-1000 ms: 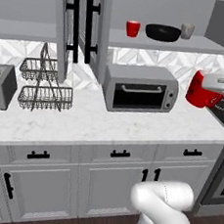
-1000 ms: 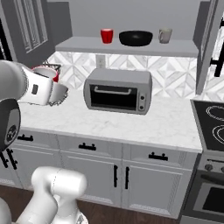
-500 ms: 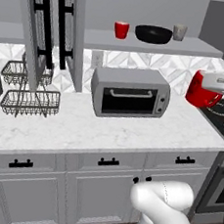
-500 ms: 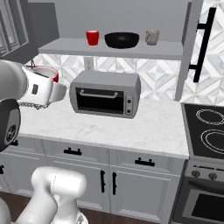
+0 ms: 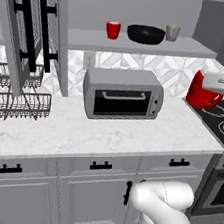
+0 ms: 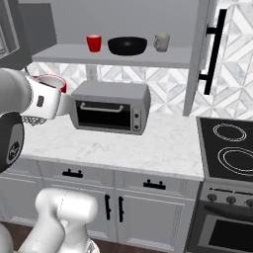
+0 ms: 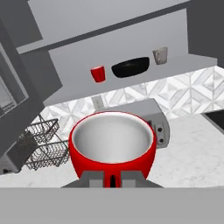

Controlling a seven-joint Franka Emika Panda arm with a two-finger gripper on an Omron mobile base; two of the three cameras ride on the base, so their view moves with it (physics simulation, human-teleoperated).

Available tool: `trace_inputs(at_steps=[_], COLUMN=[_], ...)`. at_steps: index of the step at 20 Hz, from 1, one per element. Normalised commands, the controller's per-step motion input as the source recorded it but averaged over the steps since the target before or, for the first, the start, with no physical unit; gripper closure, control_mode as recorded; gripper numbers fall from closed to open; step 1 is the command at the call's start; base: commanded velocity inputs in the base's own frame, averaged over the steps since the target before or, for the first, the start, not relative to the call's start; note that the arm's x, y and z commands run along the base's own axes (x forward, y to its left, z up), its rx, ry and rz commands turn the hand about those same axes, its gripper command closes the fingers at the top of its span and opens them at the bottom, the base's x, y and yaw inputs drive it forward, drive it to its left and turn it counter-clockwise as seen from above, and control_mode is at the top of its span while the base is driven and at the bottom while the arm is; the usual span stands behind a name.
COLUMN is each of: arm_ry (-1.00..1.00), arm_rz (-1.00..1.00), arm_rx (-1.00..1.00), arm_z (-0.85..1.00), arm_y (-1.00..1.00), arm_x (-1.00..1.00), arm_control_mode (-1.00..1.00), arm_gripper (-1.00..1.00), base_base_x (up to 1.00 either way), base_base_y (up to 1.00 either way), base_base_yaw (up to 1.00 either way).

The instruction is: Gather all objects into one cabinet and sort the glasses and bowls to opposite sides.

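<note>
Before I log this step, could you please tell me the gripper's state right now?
Gripper: closed, holding a red cup by its handle.

this is looking like a home kitchen, rendered. a marble counter (image 5: 106, 133) is running over grey lower cabinets (image 5: 89, 200) with short black handles. a toaster oven (image 5: 123, 94) is sitting on it beside wire racks (image 5: 19, 104), and a stove (image 6: 232, 153) is showing its burner rings. a tiled backsplash (image 6: 158, 94) is running under a wall shelf (image 5: 141, 44) that is carrying cups and a bowl (image 5: 146, 34).
</note>
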Motion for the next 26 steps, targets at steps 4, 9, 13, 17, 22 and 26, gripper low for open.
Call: trace_inputs(at_steps=[4, 9, 13, 17, 22, 26], arm_ry=[0.0, 0.0, 0.0, 0.0, 0.0, 0.0], arm_rz=[0.0, 0.0, 0.0, 0.0, 0.0, 0.0], arm_rx=[0.0, 0.0, 0.0, 0.0, 0.0, 0.0], arm_z=[0.0, 0.0, 0.0, 0.0, 0.0, 0.0], arm_y=[0.0, 0.0, 0.0, 0.0, 0.0, 0.0], arm_x=[0.0, 0.0, 0.0, 0.0, 0.0, 0.0], arm_control_mode=[1.0, 1.0, 1.0, 1.0, 1.0, 1.0], arm_gripper=[1.0, 1.0, 1.0, 1.0, 1.0, 1.0], base_base_x=[0.45, 0.4, 0.14, 0.24, 0.32, 0.29], base_base_y=[-0.18, -0.25, -0.39, -0.47, -0.15, 0.0], base_base_yaw=[-0.14, -0.15, -0.04, 0.0, 0.0, 0.0])
